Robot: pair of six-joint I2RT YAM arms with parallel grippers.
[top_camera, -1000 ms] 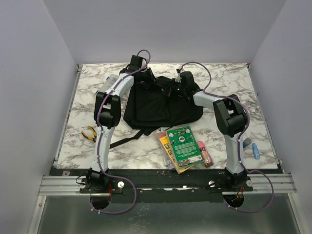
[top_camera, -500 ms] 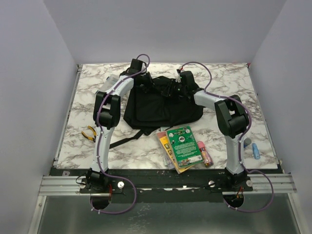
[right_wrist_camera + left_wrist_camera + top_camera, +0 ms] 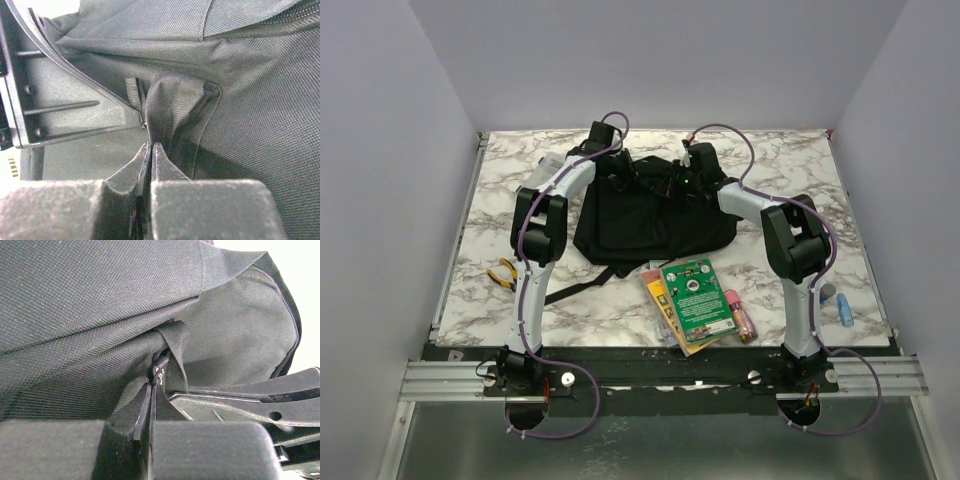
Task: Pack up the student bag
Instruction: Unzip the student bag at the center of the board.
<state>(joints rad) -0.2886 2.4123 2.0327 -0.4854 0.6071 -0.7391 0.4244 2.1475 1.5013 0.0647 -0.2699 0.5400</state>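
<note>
Marble-patterned white and grey, the surface point(image 3: 800, 170) carries everything in view. Lying on its far middle is the student bag point(image 3: 640, 220), a soft black fabric backpack, flat and spread wide. One long strap point(image 3: 575, 288) trails from the bag toward the near left.

Both arms reach across to the bag's far edge. The left arm point(image 3: 535, 225) comes in from the left and the right arm point(image 3: 790, 245) from the right.

The left gripper point(image 3: 152, 385) sits at the bag's far middle. In its wrist view the two fingers are pressed together, with a pinched fold of the black weave caught at their tips. The right gripper point(image 3: 150, 146) sits at the far right part of the bag. Its fingers are drawn almost together, and a bunched ridge of fabric runs down between the tips. A short webbing loop point(image 3: 134, 95) hangs just beside that ridge.

Near the front edge, just in front of the bag, a green card package point(image 3: 696, 298) lies tilted on top of yellow and orange packs point(image 3: 660, 300). A small pink item point(image 3: 740, 313) lies just to their right.

Yellow-handled pliers point(image 3: 503, 273) lie at the left side, well apart from the bag. A small blue item point(image 3: 846, 310) rests at the right side, beyond the right arm.
</note>
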